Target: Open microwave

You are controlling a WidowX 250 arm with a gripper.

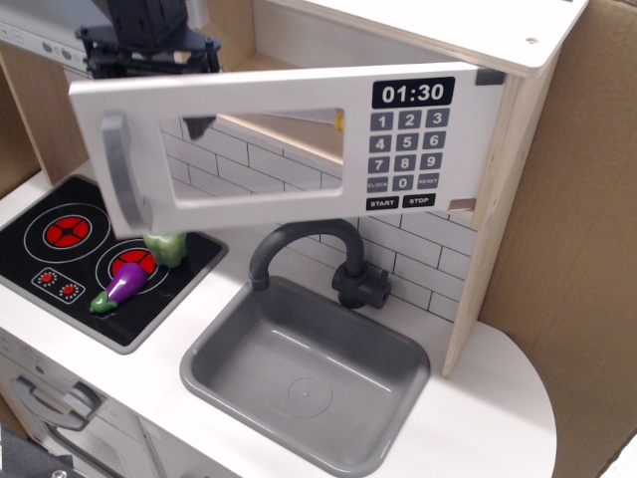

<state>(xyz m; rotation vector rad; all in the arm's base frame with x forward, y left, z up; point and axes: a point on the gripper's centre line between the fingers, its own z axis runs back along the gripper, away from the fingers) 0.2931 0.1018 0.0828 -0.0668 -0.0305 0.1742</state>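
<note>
The toy microwave (418,119), mounted high in the pale-wood play kitchen above the sink (309,373), stands with its white door (259,149) swung partway out on the hinge at its right edge, the grey bar handle (119,179) leading at the free left end. The robot's gripper (149,40) sits behind the door's upper left corner, at the top of the view; whether its jaws are parted or closed on anything cannot be told, as the door and the frame's edge hide them. The door looks only part open, so the task seems unfinished. The risk from here is a slip: if contact is only a push from behind the panel, the gripper could ride off the top edge and leave the door short of open. A hard push could also strain the hinge. Below, a toy green pepper (164,246) and eggplant (124,287) rest on the black hob (60,234), beneath the door's swing.
</note>
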